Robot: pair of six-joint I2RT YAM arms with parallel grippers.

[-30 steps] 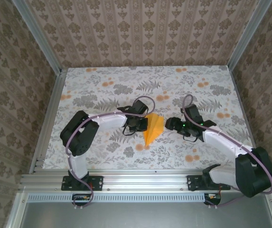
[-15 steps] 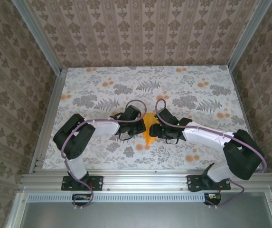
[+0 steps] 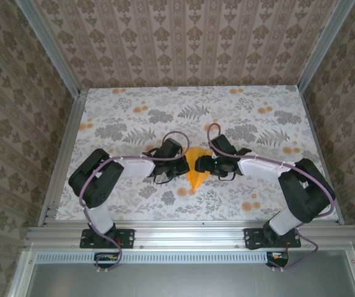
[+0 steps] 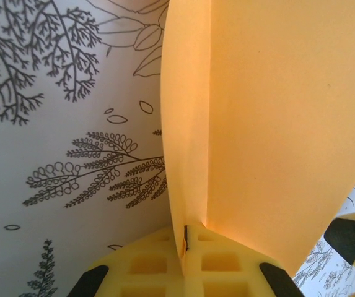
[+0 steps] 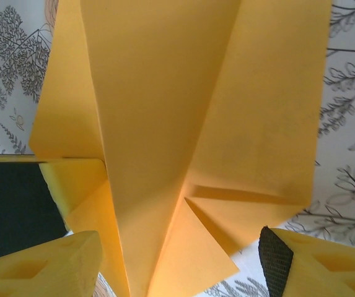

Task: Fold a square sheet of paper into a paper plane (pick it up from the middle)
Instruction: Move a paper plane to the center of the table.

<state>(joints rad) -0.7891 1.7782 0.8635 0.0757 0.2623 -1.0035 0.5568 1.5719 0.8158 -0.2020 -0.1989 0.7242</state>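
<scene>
2 grippers are at the orange paper plane point(image 3: 196, 174), near the middle of the table point(image 3: 134, 111). The left gripper point(image 4: 184, 247) pinches its folded edge; the right gripper point(image 5: 177, 257) has its fingers spread around it.

I count two arms, my left arm point(image 3: 131, 166) and my right arm point(image 3: 270, 168), each bolted to one base point(image 3: 106, 238), so two bases behind my grippers. Each arm ends in one gripper: the left gripper point(image 3: 180, 166) and the right gripper point(image 3: 202, 164), two in all. Each gripper carries two fingers, which makes four: a left pair point(image 4: 146, 266) and a right pair point(image 5: 59, 266). Between my two grippers there is one paper point(image 3: 196, 175), a single orange piece. Beneath both grippers lies one table point(image 3: 134, 105). Three walls point(image 3: 183, 43) stand around it, one ahead of the grippers and one out to either side.
</scene>
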